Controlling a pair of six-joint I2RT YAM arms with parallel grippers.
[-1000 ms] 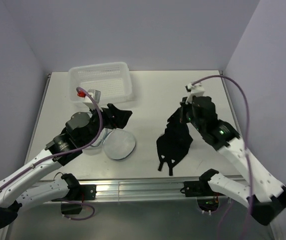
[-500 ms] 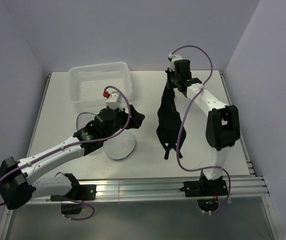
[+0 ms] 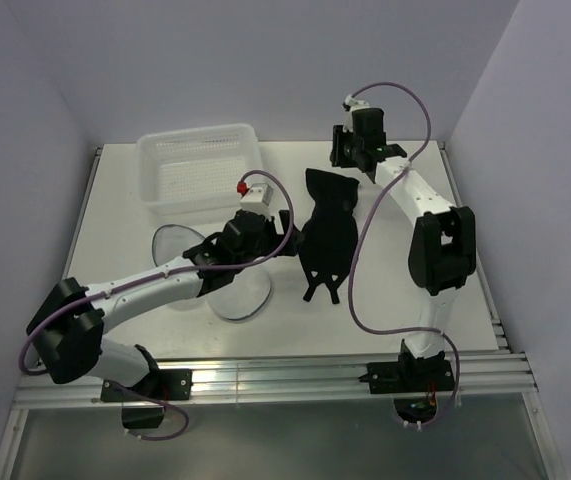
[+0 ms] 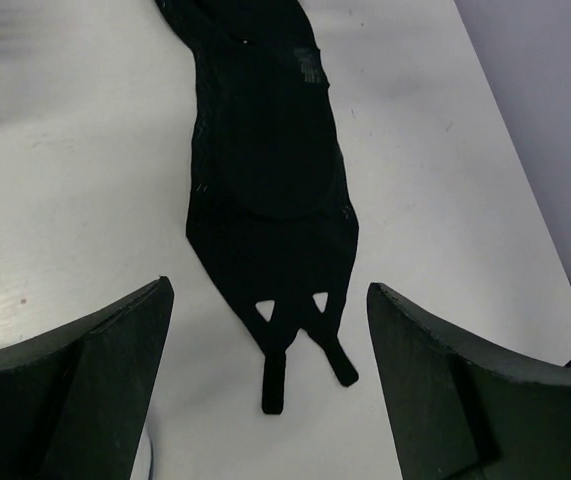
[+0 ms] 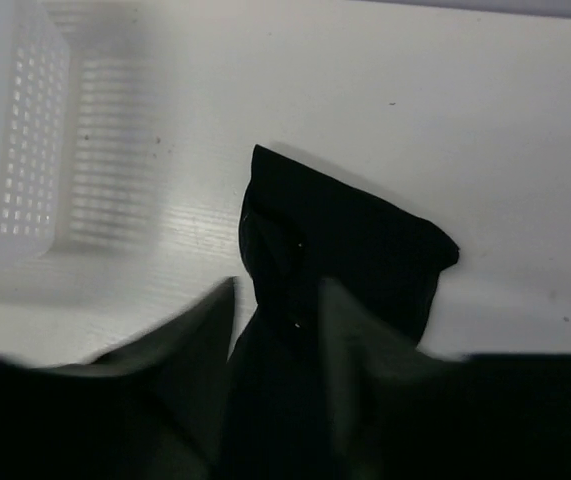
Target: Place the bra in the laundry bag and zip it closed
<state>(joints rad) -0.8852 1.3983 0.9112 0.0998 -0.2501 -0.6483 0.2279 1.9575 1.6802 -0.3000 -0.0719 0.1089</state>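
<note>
**Bra lies stretched on the table, outside the bag**

The bra (image 3: 327, 235) lies flat on the table (image 3: 295, 325), stretched out long from the far side toward the near side. Its thin strap ends point to the near edge. It is just to the right of the laundry bag (image 3: 245, 298) and not inside it. The bag rests on the table, partly covered by the left arm, and its round mesh shape shows beside the bra.

The left gripper (image 3: 283, 232) is above the table at the left side of the bra. In the left wrist view, the left gripper (image 4: 267, 290) has its fingers (image 4: 85, 380) spread wide and grips nothing. The bra (image 4: 265, 170) is seen on the table in the gap between them.

The right gripper (image 3: 350, 160) is at the far end of the bra. In the right wrist view, the right gripper (image 5: 277, 290) has its blurred fingers (image 5: 165, 350) close on both sides of the dark fabric. The end of the bra (image 5: 345, 230) lies on the table beyond them. I cannot tell if these fingers pinch the cloth or only stand beside it.

The white perforated basket (image 3: 202, 165) stands at the far left of the table, apart from the bra.
</note>
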